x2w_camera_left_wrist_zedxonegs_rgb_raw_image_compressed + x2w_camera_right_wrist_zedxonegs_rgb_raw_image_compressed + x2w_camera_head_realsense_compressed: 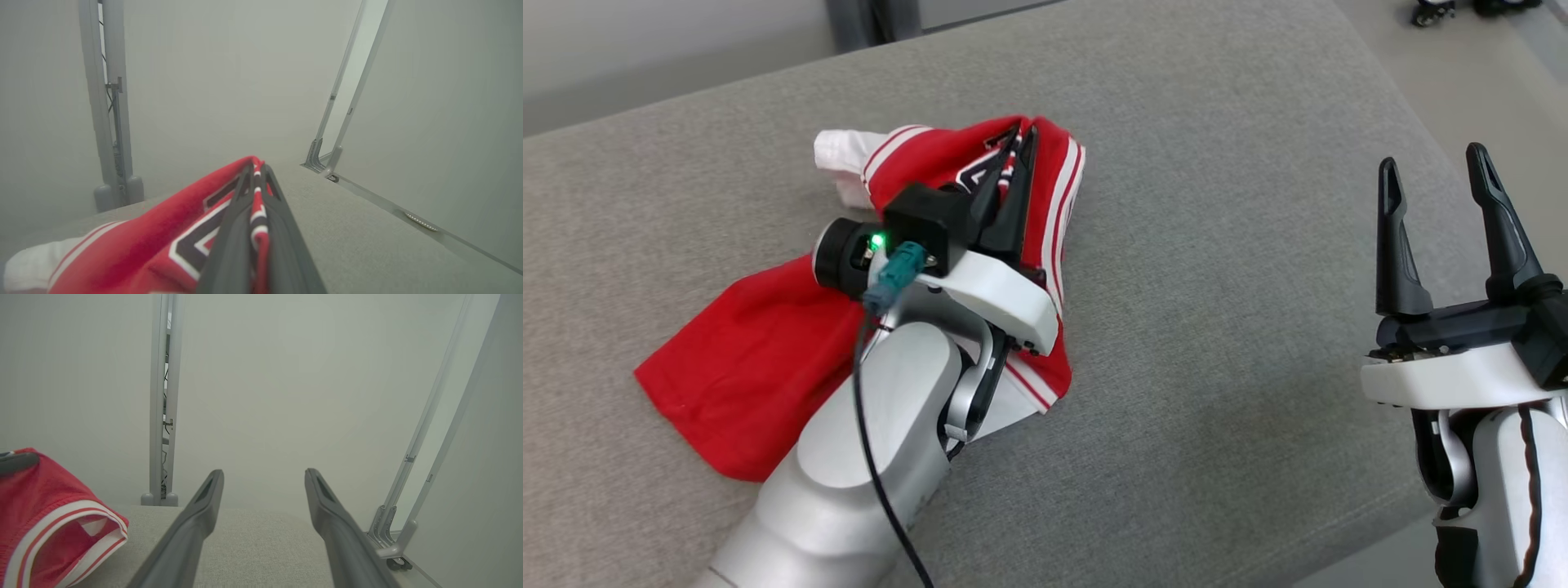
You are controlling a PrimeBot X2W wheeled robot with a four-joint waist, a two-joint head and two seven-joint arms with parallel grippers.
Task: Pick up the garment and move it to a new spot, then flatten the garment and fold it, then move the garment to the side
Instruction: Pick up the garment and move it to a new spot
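1. Right gripper (1432, 159), nearest us, stands spread and empty, the garment (743, 359) well apart to its left
2. Left gripper (1023, 135) pinches the garment's raised far fold; we judge it leads the move
3. Garment's long axis runs near-left to far-right across the bench (1217, 245)

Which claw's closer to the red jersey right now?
Left. The left claw is shut on a fold of the red jersey; the right claw stands open, apart, off to its right.
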